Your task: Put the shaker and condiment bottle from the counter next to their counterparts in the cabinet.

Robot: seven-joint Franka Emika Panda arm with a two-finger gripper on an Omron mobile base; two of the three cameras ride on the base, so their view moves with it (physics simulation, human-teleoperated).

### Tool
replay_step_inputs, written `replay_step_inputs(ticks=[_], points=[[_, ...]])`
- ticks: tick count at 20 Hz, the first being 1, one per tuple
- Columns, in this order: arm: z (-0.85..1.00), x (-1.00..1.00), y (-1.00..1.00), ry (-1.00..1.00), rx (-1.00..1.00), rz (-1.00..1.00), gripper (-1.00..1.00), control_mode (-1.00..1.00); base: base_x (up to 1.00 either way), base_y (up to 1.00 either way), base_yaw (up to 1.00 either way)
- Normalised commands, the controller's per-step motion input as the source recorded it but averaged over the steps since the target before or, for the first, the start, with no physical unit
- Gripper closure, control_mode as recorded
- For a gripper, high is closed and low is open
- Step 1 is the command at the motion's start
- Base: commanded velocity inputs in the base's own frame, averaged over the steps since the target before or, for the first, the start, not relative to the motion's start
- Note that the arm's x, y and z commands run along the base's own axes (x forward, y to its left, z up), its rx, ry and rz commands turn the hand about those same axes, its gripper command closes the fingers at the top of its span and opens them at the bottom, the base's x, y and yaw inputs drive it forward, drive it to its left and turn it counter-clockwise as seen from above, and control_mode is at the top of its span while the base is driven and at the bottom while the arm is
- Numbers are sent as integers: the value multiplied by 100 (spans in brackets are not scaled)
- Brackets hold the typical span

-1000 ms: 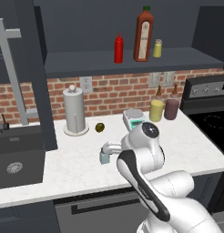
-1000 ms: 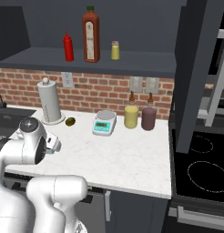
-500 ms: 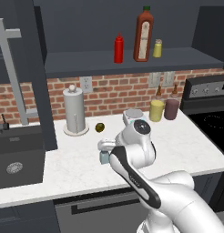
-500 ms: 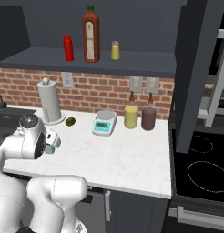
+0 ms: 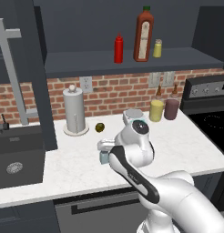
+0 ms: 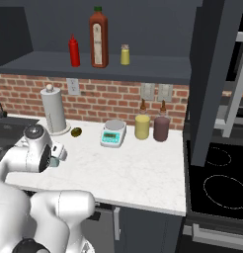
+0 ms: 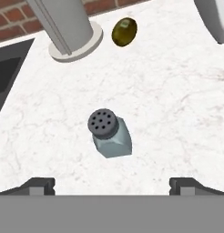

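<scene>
End effector: the end effector (image 7: 112, 184) hangs over the tabletop (image 7: 177, 113), jaws wide apart, holding nothing.
Shaker: the shaker (image 7: 109, 133) stands upright on the tabletop, between the jaws' line and the paper towel holder (image 7: 68, 27), touching neither finger.
Condiment bottle: the condiment bottle (image 5: 118, 48) stands on the cabinet (image 5: 86, 63) shelf, left of the brown-red bottle (image 5: 144, 34).

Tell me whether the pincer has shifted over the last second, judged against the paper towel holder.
No. In the left base view the pincer has stayed about as far from the paper towel holder, above the shaker.
</scene>
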Motion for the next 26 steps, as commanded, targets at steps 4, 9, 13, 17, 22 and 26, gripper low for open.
replay_step_inputs(ticks=[4,9,13,17,22,26], points=[[-24,11,0,0,0,0,-100,-100,0,0,0],[0,0,0,0,2,0,-100,-100,0,0,0],[-2,1,3,0,2,0,-100,-100,0,0,0],[-19,22,16,0,0,0,-100,-100,0,0,0],[-28,28,26,0,0,0,-100,-100,0,0,0],[-2,0,5,0,0,0,-100,-100,0,0,0]])
